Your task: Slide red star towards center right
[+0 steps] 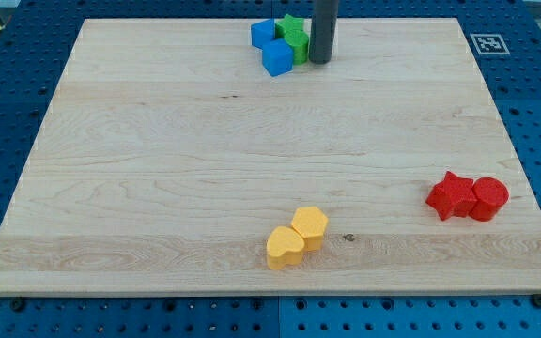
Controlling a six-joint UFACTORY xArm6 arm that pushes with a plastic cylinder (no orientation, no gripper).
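The red star [451, 196] lies near the board's right edge, below mid-height, touching a red cylinder [488, 198] on its right. My tip [320, 60] is at the view's top centre, far from the red star. It stands just right of a green block [298, 43] in the blue and green cluster.
Two blue blocks [276, 56] [263, 34] and a green star [292, 27] crowd together at the top centre by the rod. A yellow heart [285, 247] and a yellow hexagon [309, 226] touch near the bottom centre. The wooden board [158, 169] fills the view.
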